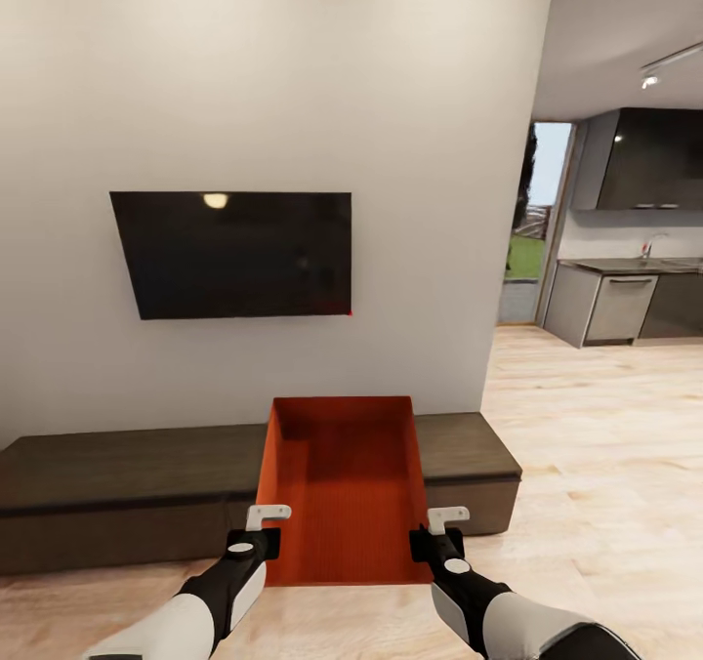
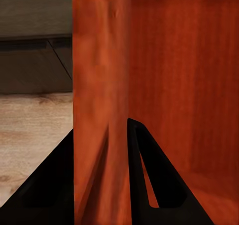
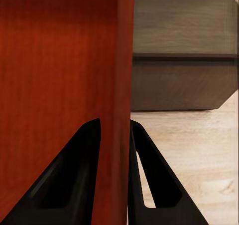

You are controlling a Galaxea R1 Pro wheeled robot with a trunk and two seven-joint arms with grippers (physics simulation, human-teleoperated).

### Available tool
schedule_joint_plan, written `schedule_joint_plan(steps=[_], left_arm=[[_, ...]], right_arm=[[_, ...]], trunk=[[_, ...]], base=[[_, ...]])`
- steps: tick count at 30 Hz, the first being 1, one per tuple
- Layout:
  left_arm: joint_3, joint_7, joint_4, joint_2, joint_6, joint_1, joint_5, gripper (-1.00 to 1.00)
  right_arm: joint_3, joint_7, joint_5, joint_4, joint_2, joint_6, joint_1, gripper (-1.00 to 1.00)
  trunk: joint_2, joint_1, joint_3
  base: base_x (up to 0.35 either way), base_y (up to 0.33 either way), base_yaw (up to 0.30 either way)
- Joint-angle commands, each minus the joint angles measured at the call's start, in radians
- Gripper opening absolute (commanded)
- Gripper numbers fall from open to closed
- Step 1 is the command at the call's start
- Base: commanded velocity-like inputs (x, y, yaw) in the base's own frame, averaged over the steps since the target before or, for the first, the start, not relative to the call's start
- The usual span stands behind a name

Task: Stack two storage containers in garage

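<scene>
Orange-red open-top rectangular storage container [image 1: 344,484] is held level between both arms, in front of the low dark wooden bench [image 1: 117,474] under the black wall TV [image 1: 232,253]. Left gripper [image 1: 254,540] is clamped on the left wall — right gripper [image 1: 436,543] on the right wall, each wall pinched between black fingers [image 3: 74,180].

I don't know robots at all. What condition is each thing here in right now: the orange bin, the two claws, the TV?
Storage container: open-top, nothing visible inside, held up in front of the robot by its two side walls.
Left gripper: shut on the container's left wall, one finger inside, one outside.
Right gripper: shut on the right wall, the same way.
TV: screen dark, mounted on the wall.
Low cabinet: top bare where visible.
</scene>
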Motion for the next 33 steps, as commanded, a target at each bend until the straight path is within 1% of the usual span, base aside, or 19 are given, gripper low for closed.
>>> schedule_joint_plan(steps=[1,4,5,11,20,33], left_arm=[[0.011,-0.001,-0.005,-0.002,0.003,-0.001,-0.014,-1.00],[0.017,-0.001,-0.005,-0.002,0.003,-0.001,-0.019,-1.00],[0.056,-0.001,-0.005,-0.002,0.003,-0.001,-0.030,-1.00],[0.056,-0.001,-0.005,-0.002,0.003,-0.001,-0.031,-1.00],[0.056,-0.001,-0.005,-0.002,0.003,-0.001,-0.030,-1.00],[0.056,-0.001,-0.005,-0.002,0.003,-0.001,-0.031,-1.00]], right_arm=[[0.014,-0.005,-0.015,0.006,0.000,-0.007,-0.001,-1.00],[-0.048,-0.004,0.048,0.006,0.000,-0.007,-0.001,-1.00],[0.249,-0.004,-0.285,0.006,0.000,-0.007,-0.001,-1.00],[0.249,-0.005,-0.285,0.006,0.000,-0.007,-0.001,-1.00],[0.249,-0.007,-0.284,0.006,0.001,-0.007,-0.001,-1.00],[0.249,-0.007,-0.285,0.006,0.000,-0.007,-0.001,-1.00]], trunk=[[-0.001,0.000,0.000],[-0.001,0.000,0.003],[-0.001,0.000,0.004],[-0.001,0.000,0.011],[-0.001,0.000,0.012],[-0.001,0.000,0.012]], base=[[0.000,0.000,-0.133],[0.000,0.000,-0.148],[0.000,0.000,-0.155],[0.000,0.000,-0.162],[0.000,0.000,-0.061],[0.000,0.000,-0.266]])
